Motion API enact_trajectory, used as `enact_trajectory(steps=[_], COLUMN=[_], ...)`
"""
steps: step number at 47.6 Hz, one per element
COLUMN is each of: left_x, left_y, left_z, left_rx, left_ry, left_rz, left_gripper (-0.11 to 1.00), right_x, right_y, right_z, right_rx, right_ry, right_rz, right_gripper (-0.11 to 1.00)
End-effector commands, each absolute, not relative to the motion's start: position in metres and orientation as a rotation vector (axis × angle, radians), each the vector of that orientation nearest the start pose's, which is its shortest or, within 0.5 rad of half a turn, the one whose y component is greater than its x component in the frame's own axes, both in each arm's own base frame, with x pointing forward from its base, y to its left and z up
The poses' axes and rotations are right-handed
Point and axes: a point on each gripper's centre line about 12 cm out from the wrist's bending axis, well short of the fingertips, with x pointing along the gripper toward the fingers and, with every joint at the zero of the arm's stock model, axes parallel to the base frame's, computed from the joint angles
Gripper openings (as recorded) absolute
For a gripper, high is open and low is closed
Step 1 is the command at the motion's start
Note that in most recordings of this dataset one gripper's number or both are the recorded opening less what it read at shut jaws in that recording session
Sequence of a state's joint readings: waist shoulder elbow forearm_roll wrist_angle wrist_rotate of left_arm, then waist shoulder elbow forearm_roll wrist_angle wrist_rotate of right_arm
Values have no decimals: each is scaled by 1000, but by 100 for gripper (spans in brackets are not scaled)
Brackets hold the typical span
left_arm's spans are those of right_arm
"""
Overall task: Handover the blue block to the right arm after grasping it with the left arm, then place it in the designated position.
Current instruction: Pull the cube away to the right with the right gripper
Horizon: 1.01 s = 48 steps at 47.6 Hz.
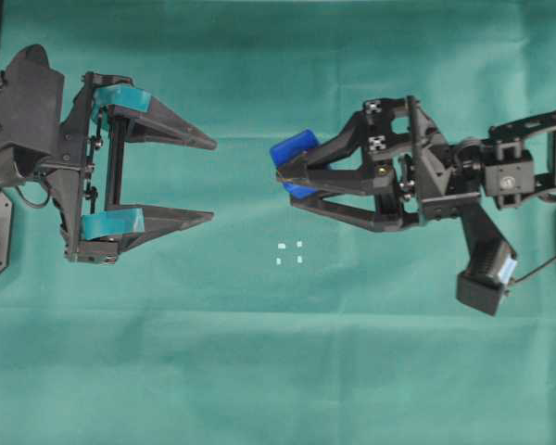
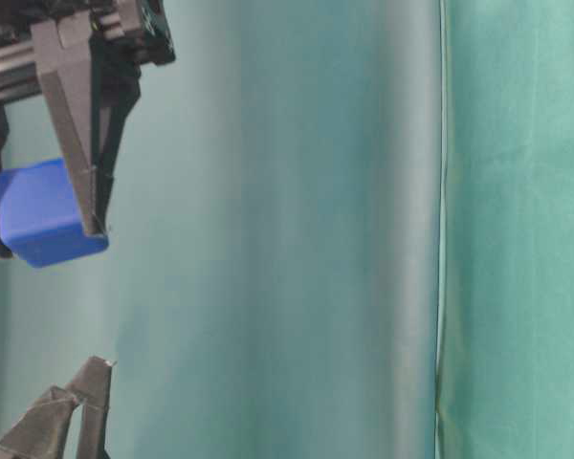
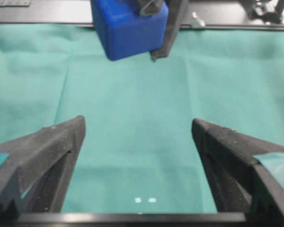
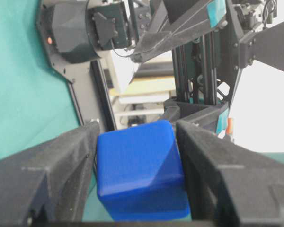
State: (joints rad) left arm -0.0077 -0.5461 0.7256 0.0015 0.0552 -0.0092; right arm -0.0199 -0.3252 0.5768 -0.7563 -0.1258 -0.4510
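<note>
block: blue block (image 1: 294,148) pinched between the right gripper (image 1: 293,183) fingertips, off the table, clear of the left gripper
left gripper (image 1: 210,181): jaws wide, empty, well apart from the block
target: designated position (image 1: 289,253), just below the right gripper tips in the overhead view
step: placing, handover looks done
how: lower slow, keep the block square over the four marks, release only once it sits on the green cloth (image 1: 278,371)

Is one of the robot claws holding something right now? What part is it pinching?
Yes. The right gripper pinches the blue block by two opposite sides, near its fingertips. The left gripper is open and holds nothing.
</note>
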Motion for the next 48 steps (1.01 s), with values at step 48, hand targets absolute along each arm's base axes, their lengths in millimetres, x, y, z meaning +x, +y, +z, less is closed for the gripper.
enact_trajectory(steps=[48], left_x=[307], left_y=[-2], left_z=[341], left_rx=[7], left_ry=[213], left_rz=[-8], left_gripper=[100], right_x=[354], right_y=[3], right_z=[362], right_rx=[-156], right_ry=[99], right_rz=[52], right_gripper=[56])
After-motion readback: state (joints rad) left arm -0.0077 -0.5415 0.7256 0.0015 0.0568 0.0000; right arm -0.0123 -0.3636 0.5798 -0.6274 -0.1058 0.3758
